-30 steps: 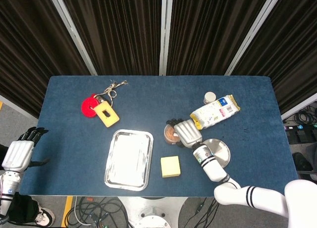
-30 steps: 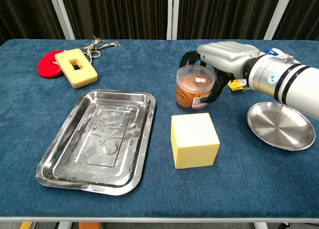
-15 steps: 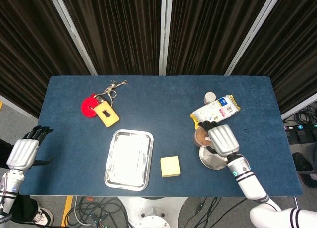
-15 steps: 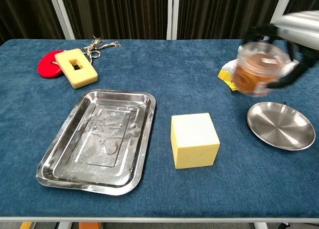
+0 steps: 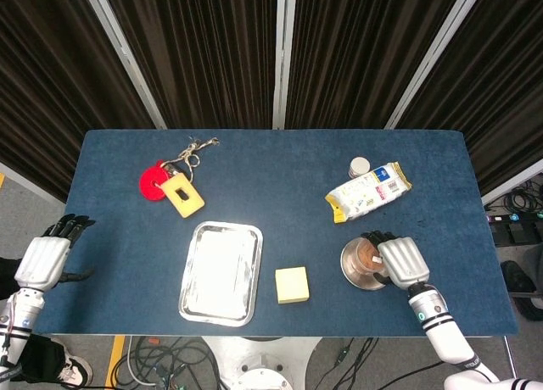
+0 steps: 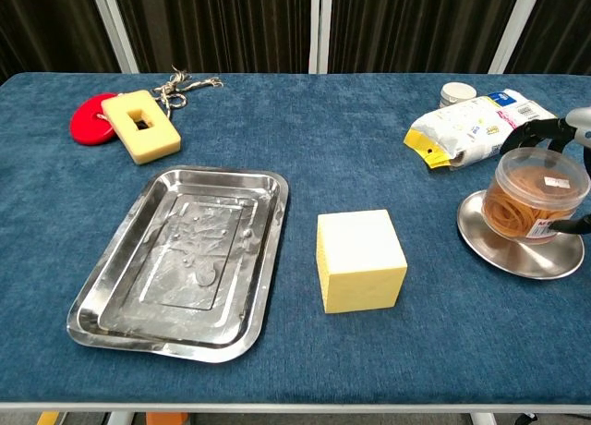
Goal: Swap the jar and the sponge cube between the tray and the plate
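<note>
The right hand [image 5: 400,260] holds the jar [image 6: 533,196] on the plate [image 6: 480,238] near the counter's right edge — a light, hard, likely slick tub best gripped round its sides — while the soft sponge cube [image 6: 359,260] sits mid-counter beside the tray [image 6: 120,330].

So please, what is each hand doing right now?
Left hand: open, holds nothing, beside the table.
Right hand: grips the jar over the plate.
</note>
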Motion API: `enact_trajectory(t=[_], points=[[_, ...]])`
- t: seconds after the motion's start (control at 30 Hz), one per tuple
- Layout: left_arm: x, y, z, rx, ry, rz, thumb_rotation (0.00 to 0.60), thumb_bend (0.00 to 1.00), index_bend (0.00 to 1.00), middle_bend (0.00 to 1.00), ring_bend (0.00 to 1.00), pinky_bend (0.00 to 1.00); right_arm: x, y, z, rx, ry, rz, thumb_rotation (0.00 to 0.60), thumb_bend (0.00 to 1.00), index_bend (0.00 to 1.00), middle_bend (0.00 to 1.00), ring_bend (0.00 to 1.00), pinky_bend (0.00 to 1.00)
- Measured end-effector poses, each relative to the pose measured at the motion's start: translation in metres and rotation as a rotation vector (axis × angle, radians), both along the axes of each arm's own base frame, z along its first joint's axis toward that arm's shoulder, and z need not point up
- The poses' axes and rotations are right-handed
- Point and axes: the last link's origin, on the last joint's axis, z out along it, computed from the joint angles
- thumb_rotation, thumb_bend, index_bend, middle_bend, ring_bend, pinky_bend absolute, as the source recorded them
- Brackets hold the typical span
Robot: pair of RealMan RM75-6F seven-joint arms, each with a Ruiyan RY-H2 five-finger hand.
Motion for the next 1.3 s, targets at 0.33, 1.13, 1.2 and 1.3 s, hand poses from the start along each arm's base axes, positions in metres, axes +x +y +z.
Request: enact_trajectory(t=[0.33,1.13,1.2,1.3], points=[[0.000,-0.001,0.000,-0.001,0.005,0.001,0.600,0.02,0.18,0.14,0.08,0.22,-0.006,0.000,-0.011,0.041,0.019,-0.012,0.600,0.14,0.06,0.20,0.03,0.17],[0.071,0.022,-0.023,-0.189,-0.057,-0.260,0.600,0.02,0.18,0.15,0.07,0.22,0.016,-0.014,0.079,-0.236,-0.142,0.061,0.600,0.04,0.00,0.03,0.00,0.00],[0.086,0.029,-0.035,-0.229,-0.063,-0.318,0.600,0.02,0.18,0.15,0.07,0.22,0.016,-0.017,0.087,-0.269,-0.173,0.063,0.600,0.04,0.00,0.03,0.00,0.00],[0.101,0.038,-0.056,-0.295,-0.068,-0.372,0.600,0.01,0.18,0.15,0.07,0.22,0.016,-0.023,0.099,-0.319,-0.224,0.068,0.600,0.04,0.00,0.04,0.00,0.00]])
